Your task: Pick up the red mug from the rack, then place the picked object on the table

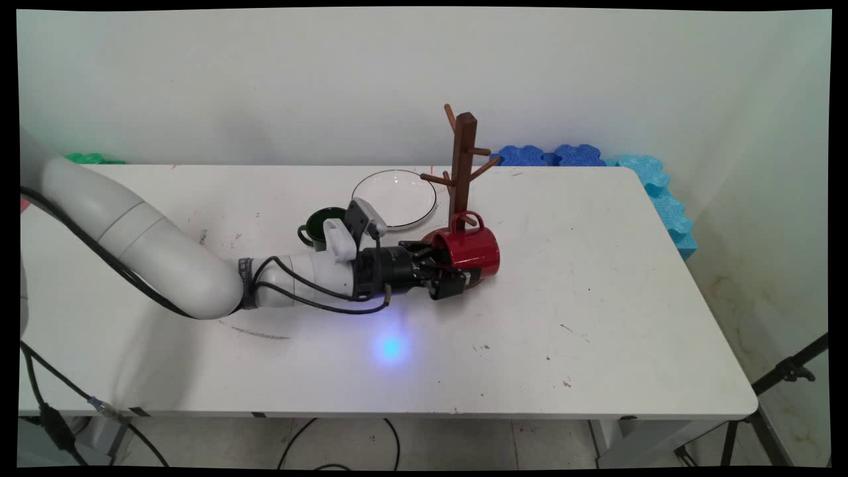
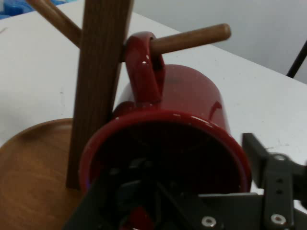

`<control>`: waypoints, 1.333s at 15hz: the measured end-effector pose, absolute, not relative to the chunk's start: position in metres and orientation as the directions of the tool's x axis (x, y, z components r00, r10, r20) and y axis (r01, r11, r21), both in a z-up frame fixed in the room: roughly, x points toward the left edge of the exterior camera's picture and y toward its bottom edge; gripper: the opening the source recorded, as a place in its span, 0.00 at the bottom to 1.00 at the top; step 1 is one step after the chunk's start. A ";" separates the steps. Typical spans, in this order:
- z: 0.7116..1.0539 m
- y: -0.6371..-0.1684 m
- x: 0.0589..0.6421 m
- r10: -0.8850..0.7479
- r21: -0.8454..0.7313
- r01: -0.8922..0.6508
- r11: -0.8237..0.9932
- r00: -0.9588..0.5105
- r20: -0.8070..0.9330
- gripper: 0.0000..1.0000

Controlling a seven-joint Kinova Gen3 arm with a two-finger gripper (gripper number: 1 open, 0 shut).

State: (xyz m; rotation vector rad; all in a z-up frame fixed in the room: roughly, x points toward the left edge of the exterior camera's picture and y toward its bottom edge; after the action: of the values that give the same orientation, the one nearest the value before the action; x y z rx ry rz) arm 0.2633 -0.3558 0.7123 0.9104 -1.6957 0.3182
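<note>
A red mug [image 1: 474,248] lies on its side at the foot of a wooden mug tree [image 1: 464,159]. In the hand view the red mug [image 2: 192,96] has its handle threaded over a low peg [image 2: 192,38] beside the mug tree's post [image 2: 100,72]. My gripper [image 1: 445,268] comes in low from the left, shut on the mug's rim. One finger is inside the mouth and the other finger [image 2: 261,158] is outside the wall. The mug hides part of the tree's round base [image 2: 29,167].
A dark green mug [image 1: 318,228] stands just behind my wrist. A white plate [image 1: 397,192] with a dark rim lies left of the tree. Blue foam pieces [image 1: 550,156] line the table's back and right edge. A tripod leg [image 1: 788,371] stands at the right.
</note>
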 end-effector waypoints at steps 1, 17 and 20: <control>0.712 -0.356 0.263 -0.404 0.238 -0.703 0.670 -0.076 0.911 0.00; 0.729 -0.347 0.259 -0.370 0.221 -0.650 0.728 -0.100 0.924 0.00; 0.737 -0.340 0.258 -0.363 0.222 -0.634 0.741 -0.100 0.926 0.00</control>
State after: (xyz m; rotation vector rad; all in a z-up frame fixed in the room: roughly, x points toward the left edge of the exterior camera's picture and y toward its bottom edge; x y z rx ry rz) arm 0.2577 -0.3405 0.7366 0.7965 -1.7129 0.2742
